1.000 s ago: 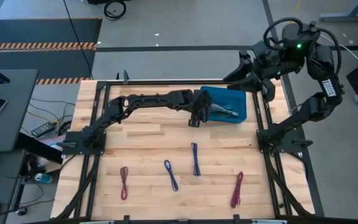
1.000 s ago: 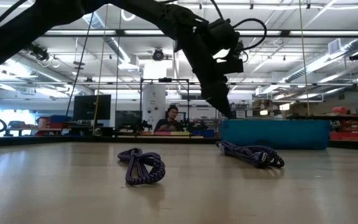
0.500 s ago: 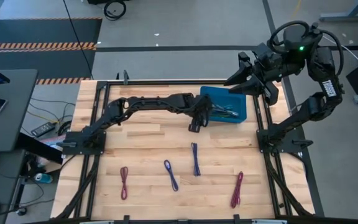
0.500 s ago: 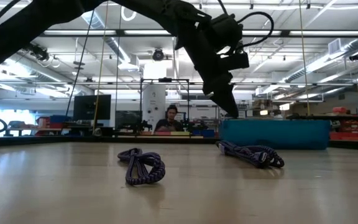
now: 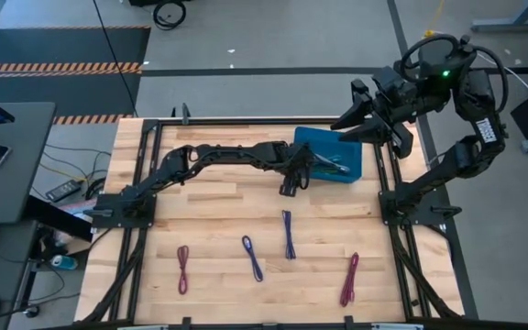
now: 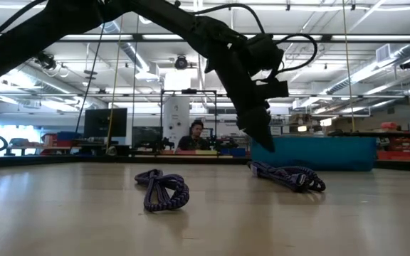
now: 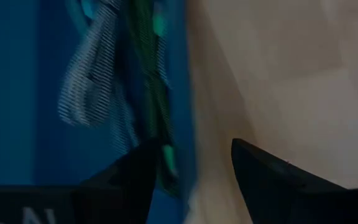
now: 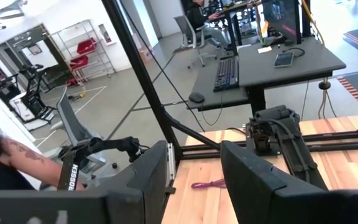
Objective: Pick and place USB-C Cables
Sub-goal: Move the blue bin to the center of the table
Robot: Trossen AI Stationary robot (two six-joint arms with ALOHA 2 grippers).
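A blue bin (image 5: 348,147) stands at the table's far right and holds grey-blue, green and teal cables (image 5: 331,166), which also show in the left wrist view as cables (image 7: 92,81). My left gripper (image 5: 289,183) hovers open at the bin's left wall (image 7: 182,93), holding nothing. Four cables lie flat on the wood nearer me: maroon (image 5: 183,269), blue-purple (image 5: 252,258), a second blue-purple (image 5: 288,234) and magenta (image 5: 349,279). My right gripper (image 5: 348,119) is open and raised beyond the bin's far right corner.
Black frame rails (image 5: 388,197) run along both table sides and the far edge. Bare wood lies between the bin and the row of cables. In the low view a person (image 6: 194,136) sits in the room behind, and two cables (image 6: 162,188) (image 6: 287,176) lie in front of the bin (image 6: 312,153).
My left gripper has come down a little, staying just outside the bin's left wall. The cables on the table have not moved.
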